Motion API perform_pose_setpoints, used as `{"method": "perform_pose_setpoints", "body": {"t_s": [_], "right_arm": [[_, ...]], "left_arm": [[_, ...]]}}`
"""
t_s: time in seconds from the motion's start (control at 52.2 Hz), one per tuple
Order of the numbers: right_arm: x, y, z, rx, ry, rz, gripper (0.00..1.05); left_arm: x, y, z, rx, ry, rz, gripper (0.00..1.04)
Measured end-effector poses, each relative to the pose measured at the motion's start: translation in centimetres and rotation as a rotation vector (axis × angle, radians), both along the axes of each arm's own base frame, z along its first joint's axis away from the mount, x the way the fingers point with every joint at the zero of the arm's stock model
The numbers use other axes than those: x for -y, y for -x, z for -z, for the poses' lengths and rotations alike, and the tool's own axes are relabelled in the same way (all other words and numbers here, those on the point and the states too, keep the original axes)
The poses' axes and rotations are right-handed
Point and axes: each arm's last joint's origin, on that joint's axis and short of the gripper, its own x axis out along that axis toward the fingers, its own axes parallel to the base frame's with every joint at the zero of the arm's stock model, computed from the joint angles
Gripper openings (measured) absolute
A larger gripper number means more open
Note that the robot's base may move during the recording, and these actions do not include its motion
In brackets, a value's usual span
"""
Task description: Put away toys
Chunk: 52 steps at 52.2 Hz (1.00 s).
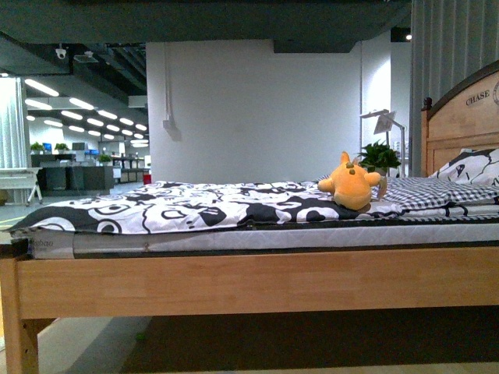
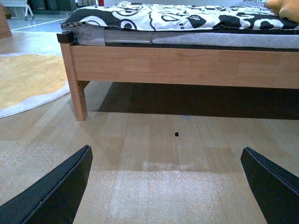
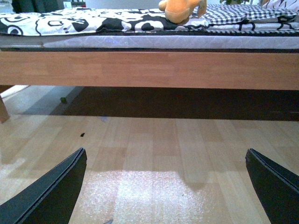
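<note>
With both jaws gaping empty down low, I am risking clipping the bed rail reaching for the plush toy.

Orange-yellow plush toy upright on the patterned bed cover.

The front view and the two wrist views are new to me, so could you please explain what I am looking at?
This is a robot with two arms. The front view comes from a camera on its body, facing a light wooden bed frame. A soft orange-yellow plush toy sits where the black-and-white patterned quilt meets a grey chequered sheet. The other two pictures come from cameras on the wrists, aimed low across the pale wooden floor at the bed's side. The dark wedges in their lower corners belong to the left gripper and the right gripper. Both are open and hold nothing.
</note>
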Motion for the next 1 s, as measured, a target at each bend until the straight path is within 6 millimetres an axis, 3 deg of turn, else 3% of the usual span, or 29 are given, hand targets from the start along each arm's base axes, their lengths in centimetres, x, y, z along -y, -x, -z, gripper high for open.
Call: {"method": "perform_pose_setpoints", "body": {"t_s": [0.995], "right_arm": [[0.00, 0.00, 0.00, 0.000, 0.000, 0.000, 1.04]], "left_arm": [[0.00, 0.00, 0.00, 0.000, 0.000, 0.000, 0.99]]}}
